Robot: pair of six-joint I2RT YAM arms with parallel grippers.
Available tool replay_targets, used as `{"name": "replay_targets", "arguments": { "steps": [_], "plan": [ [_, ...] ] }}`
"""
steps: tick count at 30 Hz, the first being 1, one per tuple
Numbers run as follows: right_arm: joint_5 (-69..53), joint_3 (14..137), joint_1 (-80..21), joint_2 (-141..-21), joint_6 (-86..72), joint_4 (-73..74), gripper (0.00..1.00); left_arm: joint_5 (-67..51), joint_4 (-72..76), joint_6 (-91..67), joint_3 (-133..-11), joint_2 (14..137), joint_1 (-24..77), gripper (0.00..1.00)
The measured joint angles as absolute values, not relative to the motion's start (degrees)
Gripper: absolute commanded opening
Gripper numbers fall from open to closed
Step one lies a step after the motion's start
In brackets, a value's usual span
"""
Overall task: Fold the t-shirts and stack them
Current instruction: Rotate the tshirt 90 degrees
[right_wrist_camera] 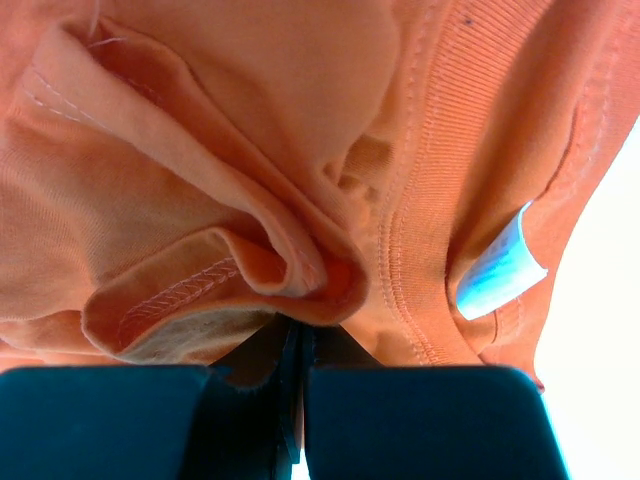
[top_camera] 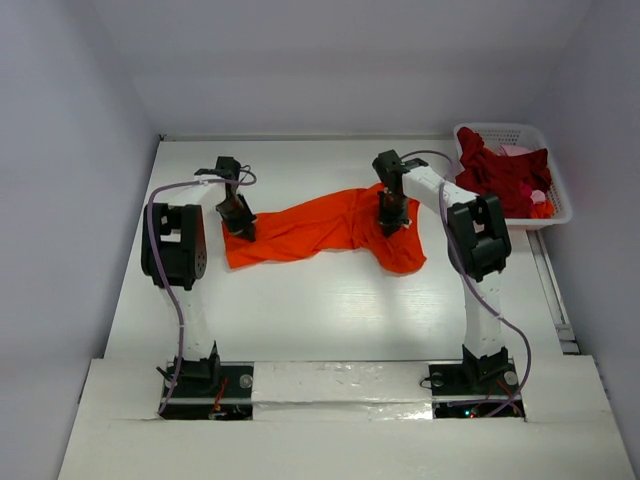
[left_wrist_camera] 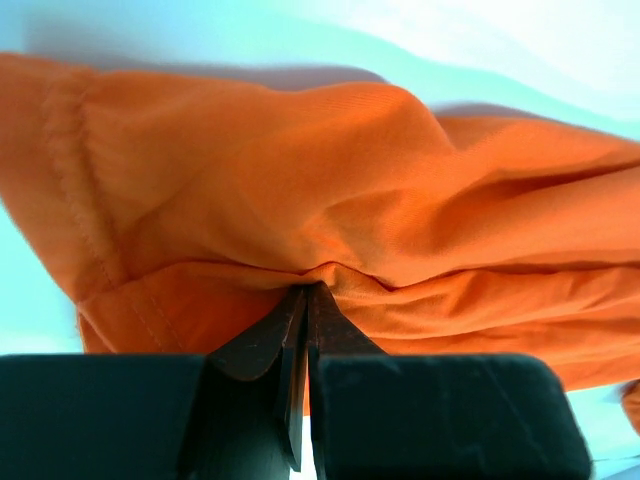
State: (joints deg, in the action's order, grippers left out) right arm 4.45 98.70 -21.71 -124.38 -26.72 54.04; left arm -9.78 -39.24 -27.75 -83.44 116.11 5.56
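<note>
Left gripper (left_wrist_camera: 307, 290): jaws pressed together on a raised fold of the orange t-shirt (top_camera: 310, 228), close to a stitched hem at the shirt's left end. No gap shows between the fingers in the left wrist view.

Right gripper (right_wrist_camera: 300, 325): also closed tight, pinching bunched cloth just beside the ribbed collar. The white neck label (right_wrist_camera: 500, 270) sits to the right of the pinch, curled at one corner; any print on it is too small to read.

Shirt position: on the table (top_camera: 330, 320), about mid-depth, drawn out as a rumpled band between the two grippers. Its right end hangs in a lobe toward the near edge.

Hard to make out:
- From the top camera both sets of fingertips are buried in cloth, so the grip reads only from the wrist cameras.
- Sleeves cannot be told apart from the body in the folds.
- Both wrist views are nearly filled with orange cloth and cut off at the bottom by the gripper bodies.

White lattice basket (top_camera: 562, 196), far right corner of the table: a dark red shirt (top_camera: 500, 172) heaped on top and spilling over the rim, and pale pink cloth (top_camera: 518, 151) showing behind it. A small orange patch shows at the near corner; I cannot tell what it is. Anything lower in the basket is covered.
</note>
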Motion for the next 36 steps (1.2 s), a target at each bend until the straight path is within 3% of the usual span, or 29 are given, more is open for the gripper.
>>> {"name": "replay_targets", "arguments": {
  "steps": [13,36],
  "plan": [
    [3.8,103.6,-21.7,-127.3,-26.3,55.2,0.00,-10.5,-39.1,-29.0,-74.0,110.0,8.3,0.00],
    [2.5,123.4,-21.7,-137.4,-26.4,60.2,0.00,-15.4,-37.5,-31.8,-64.5,104.3,16.3,0.00]
  ]
}}
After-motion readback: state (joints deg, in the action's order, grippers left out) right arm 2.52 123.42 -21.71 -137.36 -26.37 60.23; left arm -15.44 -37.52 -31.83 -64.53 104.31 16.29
